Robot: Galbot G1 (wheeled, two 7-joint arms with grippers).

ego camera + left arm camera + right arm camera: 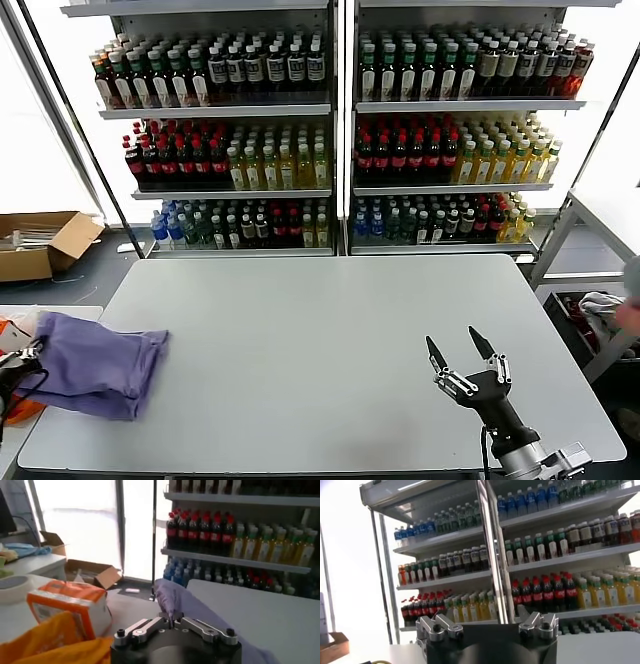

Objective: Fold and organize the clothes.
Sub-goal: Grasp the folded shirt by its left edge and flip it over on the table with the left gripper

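While the right gripper [461,349] waits with its fingers spread wide above the bare near-right part of the grey table [320,340], the left gripper [171,621] has its fingers pressed together on a fold of the lavender T-shirt [95,368], pinching the cloth at the table's left edge. Seen from the left wrist, the purple fabric rises straight out from between the closed fingers and runs away from them over the tabletop toward the drink shelves [330,130]. From the head camera the shirt hangs from the raised left gripper in a fairly smooth sheet, well to the left of the open gripper, apart from it, with most of the table bare between the 2.

Beside the closed claw, off the table's edge, sit orange fabric [55,642] and an orange-and-white box [67,607]; a cardboard carton [40,243] stands farther off on the floor.

By the look of it the task is at its 1st step: the garment is gripped but still at the margin, nothing folded yet. The next move likely calls for drawing the shirt toward the middle of the table and spreading it flat, probably with the idle right claw taking a 2nd hold. The risk is that a single pinch drags the cloth in a bunch instead of opening it out.
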